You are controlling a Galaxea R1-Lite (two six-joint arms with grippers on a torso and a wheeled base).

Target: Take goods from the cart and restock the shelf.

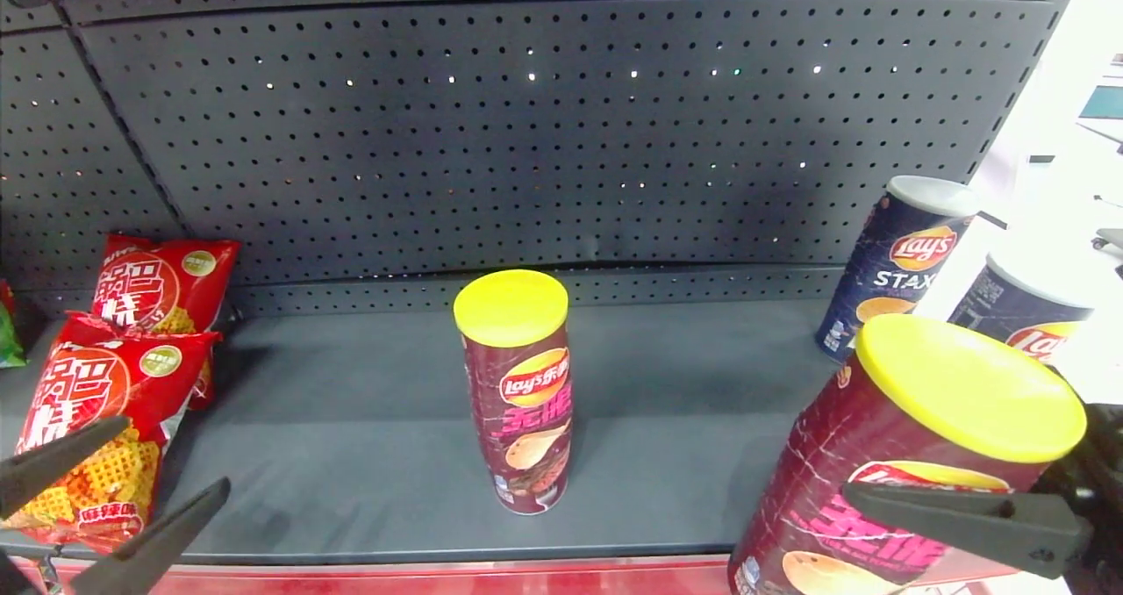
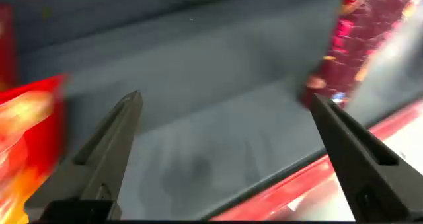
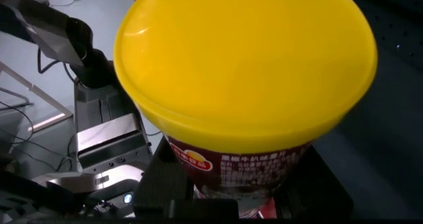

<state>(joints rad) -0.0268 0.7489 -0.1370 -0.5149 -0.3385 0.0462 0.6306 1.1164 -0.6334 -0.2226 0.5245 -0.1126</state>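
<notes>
Maroon chip canister: we see it at the shelf's front right edge, held by the right gripper's fingers.
Left gripper: fingers wide, empty, beside red snack bags.

Grey perforated panel behind, bright room rightward.

Maroon chip canister with yellow lid, seen from above at the centre of the frame; dark shelf at right, pale floor at upper left.
</notes>
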